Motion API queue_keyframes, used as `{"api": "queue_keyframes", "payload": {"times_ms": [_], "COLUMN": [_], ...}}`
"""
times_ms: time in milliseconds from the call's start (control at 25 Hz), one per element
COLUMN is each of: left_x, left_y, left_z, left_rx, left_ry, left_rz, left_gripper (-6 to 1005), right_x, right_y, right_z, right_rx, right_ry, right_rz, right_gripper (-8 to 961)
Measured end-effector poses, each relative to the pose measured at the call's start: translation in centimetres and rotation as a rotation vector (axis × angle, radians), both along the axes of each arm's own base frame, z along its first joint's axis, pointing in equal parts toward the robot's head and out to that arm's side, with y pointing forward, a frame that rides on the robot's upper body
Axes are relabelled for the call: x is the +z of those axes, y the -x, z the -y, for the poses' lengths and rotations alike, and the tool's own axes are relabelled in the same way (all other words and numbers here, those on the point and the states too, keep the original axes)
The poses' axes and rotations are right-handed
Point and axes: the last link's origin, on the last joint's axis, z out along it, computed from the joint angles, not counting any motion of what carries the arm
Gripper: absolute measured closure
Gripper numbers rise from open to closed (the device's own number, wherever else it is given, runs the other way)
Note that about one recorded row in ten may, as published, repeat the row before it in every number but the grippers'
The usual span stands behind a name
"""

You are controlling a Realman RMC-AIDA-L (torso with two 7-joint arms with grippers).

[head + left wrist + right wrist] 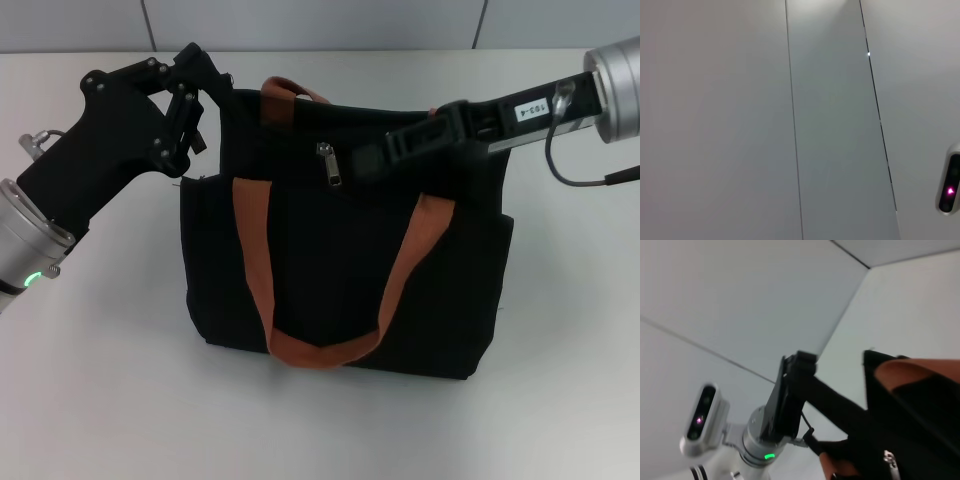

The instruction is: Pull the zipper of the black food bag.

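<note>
The black food bag (340,270) stands on the white table, one orange-brown handle (320,350) draped over its front, the other standing up at the back. The zipper (328,164), a small silver tab, hangs from the track on the bag's upper edge; it also shows in the right wrist view (888,458). My left gripper (214,90) is at the bag's upper left corner, shut on the black fabric there; the right wrist view shows this left gripper (797,367) with the fabric stretched from it. My right gripper (368,157) reaches in from the right, just beside the tab, a small gap apart.
The white table (100,400) surrounds the bag on all sides. Grey wall panels (830,125) stand behind the table. A grey cable (580,180) loops under my right arm.
</note>
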Motion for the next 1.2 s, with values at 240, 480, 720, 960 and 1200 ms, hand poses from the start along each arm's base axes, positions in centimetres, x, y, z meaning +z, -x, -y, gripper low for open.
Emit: {"api": "queue_keyframes", "payload": {"times_ms": [240,480,720,960,1200], "left_x": [0.1,0.6,0.8,0.6,0.7], "left_y": [-0.4,-0.9,-1.0,-0.4,0.2], "left_z": [-0.2,-0.1,0.0,-0.3,-0.2], "left_rx": [-0.008,-0.032,-0.038,0.008,0.03], "left_ry": [0.034,0.068,0.081,0.078,0.067], "left_rz": [0.034,0.079,0.094,0.071,0.055], "left_gripper": [947,946,946,945,943], "right_x": [-0.7,-0.6,-0.2,0.0,0.0], "right_y": [-0.4,-1.5,-2.3,-2.2,-2.0], "right_z": [1.4,3.6,4.2,4.2,4.0], "right_rx": [0.221,0.44,0.471,0.472,0.477], "right_ry": [-0.136,-0.265,-0.324,-0.337,-0.339], "right_rz": [-0.012,-0.073,-0.107,-0.124,-0.125], "right_gripper": [613,613,613,613,614]}}
